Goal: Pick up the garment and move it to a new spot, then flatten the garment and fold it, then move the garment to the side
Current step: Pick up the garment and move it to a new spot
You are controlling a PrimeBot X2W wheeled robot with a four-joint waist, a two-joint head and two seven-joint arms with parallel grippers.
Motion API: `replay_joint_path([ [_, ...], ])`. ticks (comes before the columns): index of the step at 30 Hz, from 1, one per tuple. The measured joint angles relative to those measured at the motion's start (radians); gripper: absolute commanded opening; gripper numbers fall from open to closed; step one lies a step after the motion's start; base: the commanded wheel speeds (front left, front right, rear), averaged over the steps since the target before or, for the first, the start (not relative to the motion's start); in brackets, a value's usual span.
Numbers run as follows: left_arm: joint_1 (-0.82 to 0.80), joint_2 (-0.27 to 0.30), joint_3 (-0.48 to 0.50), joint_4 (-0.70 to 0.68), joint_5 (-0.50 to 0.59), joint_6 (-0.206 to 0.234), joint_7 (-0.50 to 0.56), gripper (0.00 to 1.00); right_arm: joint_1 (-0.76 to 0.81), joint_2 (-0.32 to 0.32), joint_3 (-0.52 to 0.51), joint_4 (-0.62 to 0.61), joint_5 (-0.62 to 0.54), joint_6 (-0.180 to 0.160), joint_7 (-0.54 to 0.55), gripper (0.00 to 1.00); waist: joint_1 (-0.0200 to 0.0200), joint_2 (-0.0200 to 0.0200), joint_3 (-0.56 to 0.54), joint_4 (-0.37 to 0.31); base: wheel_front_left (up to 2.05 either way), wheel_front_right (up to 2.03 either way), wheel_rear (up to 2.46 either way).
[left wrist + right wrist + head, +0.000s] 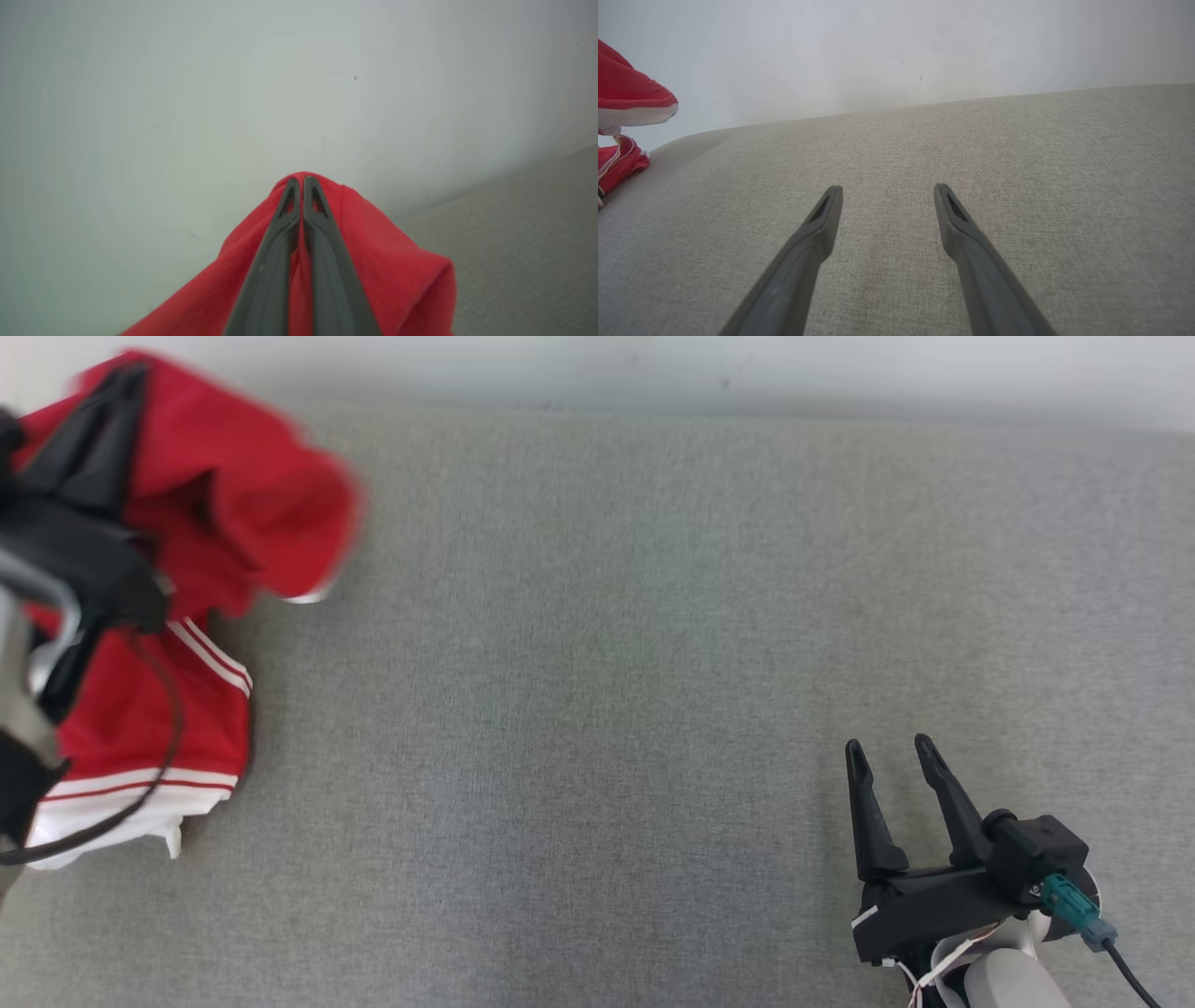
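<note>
The garment (215,513) is red with white stripes and a white hem, bunched at the far left of the grey surface. Its upper part is lifted and blurred; its lower part rests on the cloth. My left gripper (301,179) is shut on a fold of the garment (383,261), which drapes down around both fingers. In the head view the left gripper (131,378) sits over the garment's top. My right gripper (889,747) stands open at the lower right, nothing between its fingers (826,210). At the right wrist view's left edge, the garment (630,95) hangs above the surface.
A grey fabric surface (607,663) spreads across the whole workspace, ending at a pale wall (653,369) at the back. A black cable (159,756) loops from my left arm over the garment's lower part.
</note>
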Motion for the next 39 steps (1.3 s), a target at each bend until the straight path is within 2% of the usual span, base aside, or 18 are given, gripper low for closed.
replay_joint_path([
  [4,-0.036,-0.025,-0.098,-0.166,-0.032,0.0,-0.001,0.0,0.012,0.02,-0.002,0.003,0.008,0.0,0.0,1.0,0.0,-0.0001,-0.038,-0.013,0.0,0.0,0.0],
  [8,-0.037,-0.056,-0.19,-0.306,-0.127,0.0,-0.001,0.0,0.023,0.033,-0.005,0.008,0.013,0.0,0.0,1.0,0.0,-0.0001,-0.058,-0.033,0.0,0.0,0.0],
  [11,-0.028,-0.059,-0.273,-0.379,-0.19,0.0,-0.001,0.0,0.03,0.037,-0.007,0.01,0.013,0.0,0.0,1.0,0.0,-0.0001,-0.069,-0.054,0.0,0.0,0.0],
  [16,-0.003,-0.051,-0.363,-0.374,-0.237,0.0,-0.001,0.0,0.036,0.04,-0.003,0.01,0.013,0.0,0.0,1.0,-0.0001,-0.0001,-0.074,-0.09,0.0,0.0,0.0],
  [19,0.035,-0.057,-0.439,-0.3,-0.235,0.0,-0.001,0.0,0.03,0.042,0.003,0.004,0.012,0.0,0.0,1.0,-0.0001,0.0,-0.068,-0.133,0.0,0.0,0.0],
  [22,0.074,-0.074,-0.458,-0.249,-0.228,0.0,-0.001,0.0,0.015,0.04,0.008,-0.001,0.012,0.0,0.0,1.0,-0.0001,-0.0001,-0.058,-0.168,0.0,0.0,0.0],
  [23,0.091,-0.081,-0.45,-0.228,-0.226,0.0,-0.001,0.11,0.014,0.04,0.007,-0.001,0.012,0.0,0.0,1.0,0.0,0.0,-0.055,-0.18,0.0,0.0,0.0],
  [24,0.105,-0.087,-0.441,-0.207,-0.219,0.0,-0.001,0.36,0.015,0.038,0.006,0.0,0.012,0.0,0.0,1.0,0.0,-0.0001,-0.051,-0.191,0.0,0.0,0.0],
  [25,0.121,-0.092,-0.431,-0.183,-0.206,0.0,-0.001,0.8,0.014,0.036,0.007,0.0,0.012,0.0,0.0,1.0,0.0,0.0,-0.048,-0.202,0.0,0.0,0.0],
  [26,0.14,-0.101,-0.411,-0.161,-0.197,0.0,-0.001,1.0,0.014,0.035,0.007,0.0,0.012,0.0,0.0,1.0,0.0,-0.0001,-0.045,-0.213,0.0,0.0,0.0],
  [33,0.293,-0.152,-0.181,-0.045,-0.113,0.0,-0.001,1.0,0.024,0.02,0.006,0.005,0.012,0.0,0.0,1.0,0.0,-0.0001,-0.055,-0.261,0.0,0.0,0.0],
  [39,0.43,-0.21,0.035,-0.081,-0.011,0.005,-0.001,1.0,0.039,0.014,0.012,0.005,0.012,0.0,0.0,1.0,0.0,-0.0001,-0.1,-0.249,0.0,0.0,0.0],
])
